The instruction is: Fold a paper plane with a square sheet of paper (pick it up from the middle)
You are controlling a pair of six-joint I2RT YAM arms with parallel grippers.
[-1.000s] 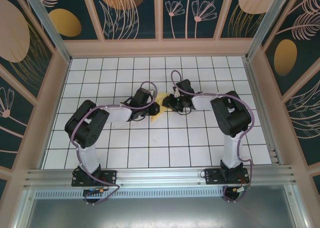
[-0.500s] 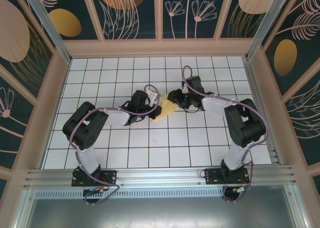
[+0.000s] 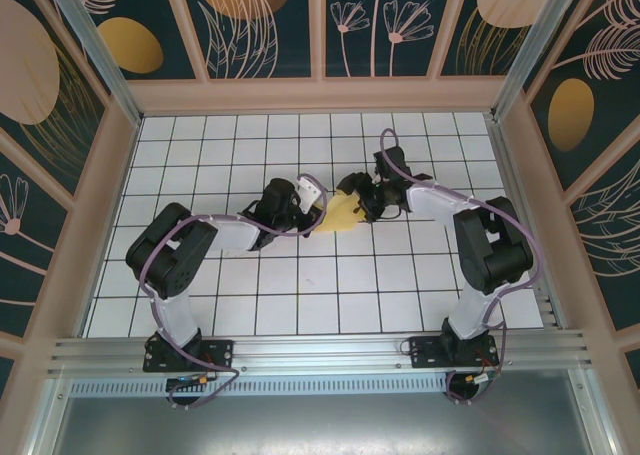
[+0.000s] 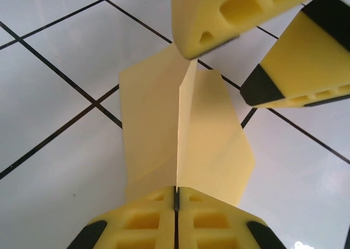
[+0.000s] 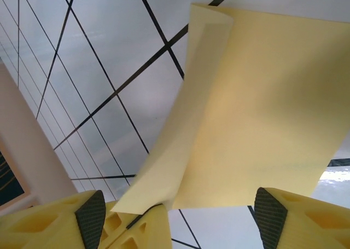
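The pale yellow sheet of paper (image 3: 340, 216) is folded, with a centre crease standing up and a flap spreading to each side (image 4: 208, 145). It hangs just above the white grid table, mid-table between the two arms. My left gripper (image 4: 176, 197) is shut on the near end of the crease. In the top view the left gripper (image 3: 308, 218) is at the paper's left edge. My right gripper (image 3: 363, 197) is at the paper's far right end, open, its fingers (image 4: 219, 13) straddling the tip without touching. The paper (image 5: 246, 112) spans the gap of the right gripper (image 5: 180, 221).
The white tiled table (image 3: 300, 295) is boxed in by dark patterned walls in pale wooden frames (image 3: 320, 95) at the back and sides. An aluminium rail (image 3: 320, 353) runs along the near edge by the arm bases. Both forearms reach in toward the middle.
The right gripper's jaws have spread apart and let go of the paper. Both grippers shifted slightly right and toward the back, and more of the paper shows between them.
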